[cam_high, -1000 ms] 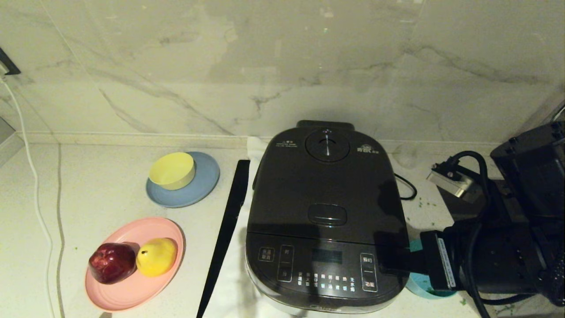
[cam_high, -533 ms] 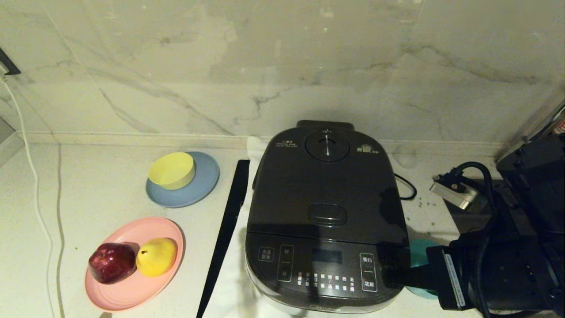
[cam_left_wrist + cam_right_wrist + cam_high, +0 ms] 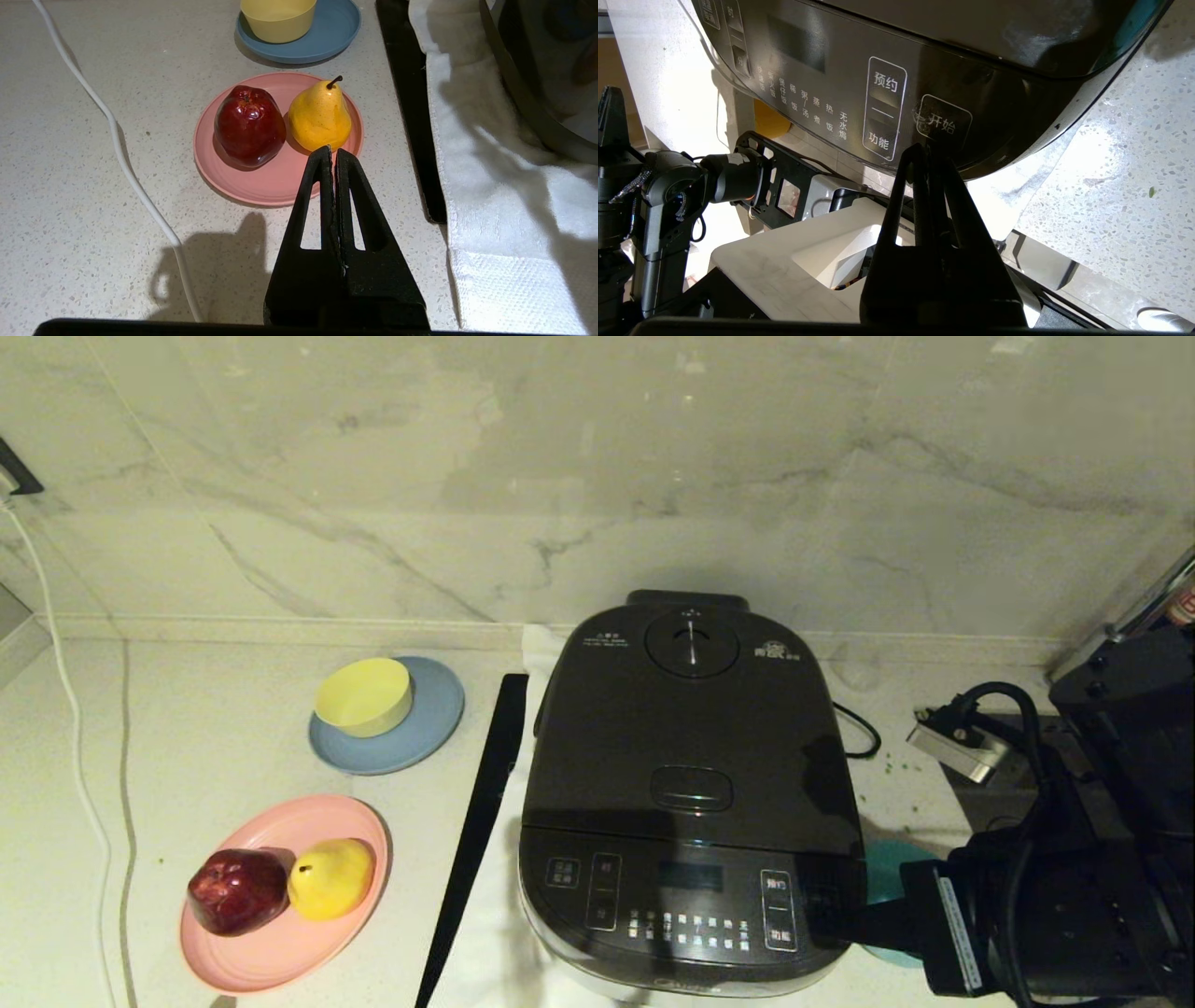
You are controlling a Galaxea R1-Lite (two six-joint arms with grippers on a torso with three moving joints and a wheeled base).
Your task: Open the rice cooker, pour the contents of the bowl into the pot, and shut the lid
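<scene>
The dark grey rice cooker (image 3: 686,737) stands mid-counter with its lid (image 3: 691,709) down, so the pot is hidden. Its oval latch button (image 3: 692,789) sits above the front touch panel (image 3: 672,905). Part of the teal bowl (image 3: 885,873) shows behind my right arm, just right of the cooker; its inside is hidden. A few green bits (image 3: 887,767) lie on the counter. My right gripper (image 3: 826,919) is shut and empty, its tips by the panel's right corner (image 3: 927,150). My left gripper (image 3: 332,150) is shut and empty, hovering near the pink plate (image 3: 261,182).
The pink plate (image 3: 280,943) carries a red apple (image 3: 238,889) and a yellow pear (image 3: 331,877). Behind it a yellow bowl (image 3: 364,695) sits on a blue plate (image 3: 420,737). A black strip (image 3: 481,812) and white towel (image 3: 490,196) lie beside the cooker. A white cable (image 3: 79,756) runs at left.
My right arm has drawn back toward the counter's front and right, its shut gripper sliding along the panel's corner. More of the teal bowl shows. The lid stays down.
</scene>
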